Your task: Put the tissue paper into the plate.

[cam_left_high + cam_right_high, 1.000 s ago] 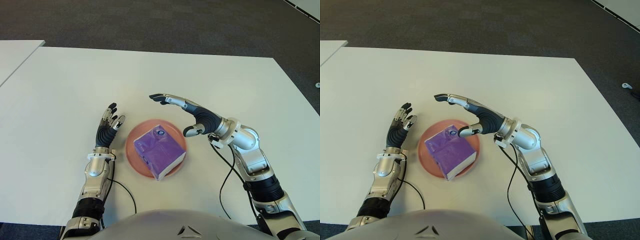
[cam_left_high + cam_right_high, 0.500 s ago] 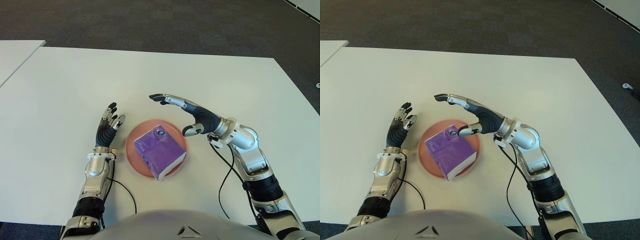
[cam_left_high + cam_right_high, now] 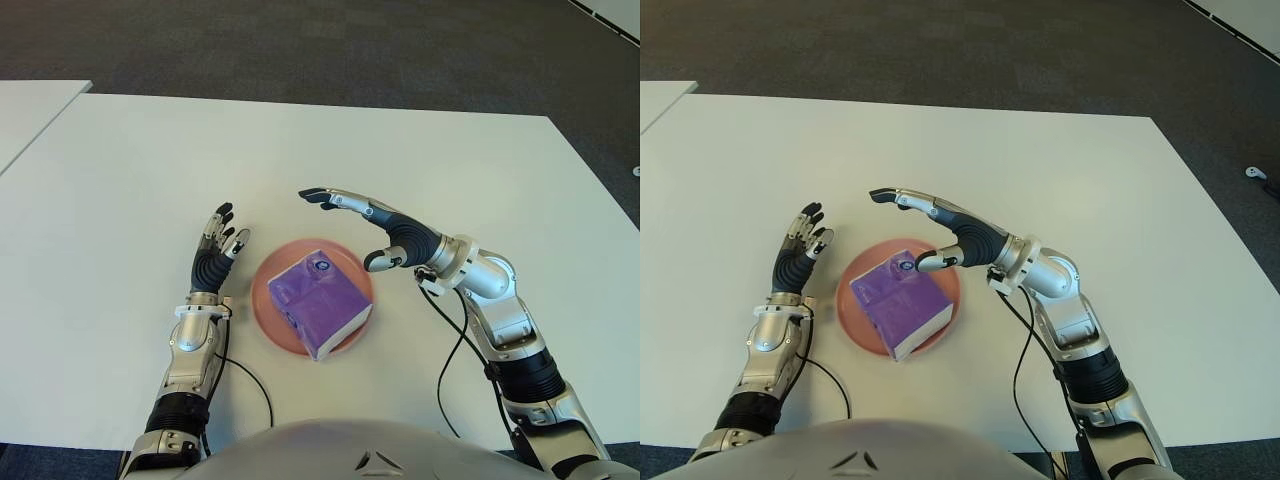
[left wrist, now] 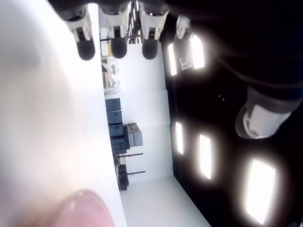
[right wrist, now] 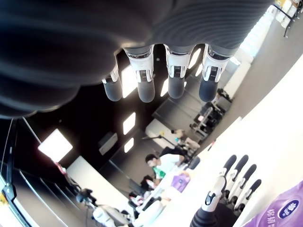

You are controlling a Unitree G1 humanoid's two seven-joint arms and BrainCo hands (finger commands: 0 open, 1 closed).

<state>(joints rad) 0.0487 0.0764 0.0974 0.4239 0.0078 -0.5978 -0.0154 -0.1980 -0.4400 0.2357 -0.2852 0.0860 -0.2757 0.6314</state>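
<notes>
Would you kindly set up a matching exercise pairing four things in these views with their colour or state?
Things:
1. tissue paper pack
2. plate
3. left hand
4. right hand

Descriptions:
A. pink, round, on the white table
B. open, fingers stretched out above the far edge of the plate
C. purple, lying in the plate
D. open, fingers pointing away from the robot, on the plate's left

Pairs: 1-C, 2-A, 3-D, 4-B

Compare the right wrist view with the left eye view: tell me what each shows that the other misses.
Only the right wrist view shows people in a room beyond the table.

Only the left eye view shows the pink plate under the tissue pack and the whole white table.

Both show the purple tissue pack, the open right hand and the open left hand.
</notes>
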